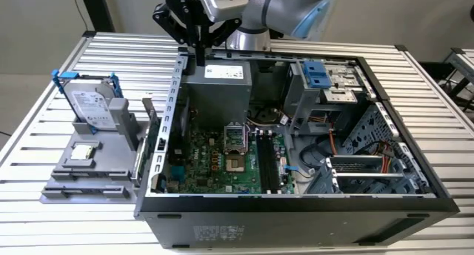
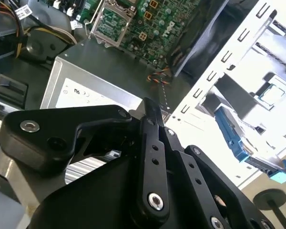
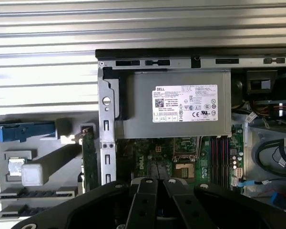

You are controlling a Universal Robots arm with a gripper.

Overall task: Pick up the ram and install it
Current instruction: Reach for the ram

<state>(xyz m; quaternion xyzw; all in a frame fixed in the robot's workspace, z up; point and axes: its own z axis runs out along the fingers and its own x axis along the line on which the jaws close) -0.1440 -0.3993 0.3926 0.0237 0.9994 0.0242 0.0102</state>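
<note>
You are working with a black gripper (image 1: 200, 59) on a silver-grey arm (image 1: 259, 10) with pale blue caps. Your computer case (image 1: 296, 216) is black outside and bare grey metal inside, with a green motherboard (image 1: 215, 160) and a grey power supply (image 1: 218, 94) bearing a white label. Your ram (image 3: 89, 157) is dark green. You see a silver hard drive (image 1: 95, 108) in a blue bracket, a plain grey fixture (image 1: 89, 180), and a table (image 1: 44, 221) ribbed in silver slats

Robotics lab bench, slatted aluminium table (image 1: 66, 227), opened computer case (image 1: 296, 219), grey parts fixture (image 1: 89, 180), robot arm (image 1: 289, 13)
</note>
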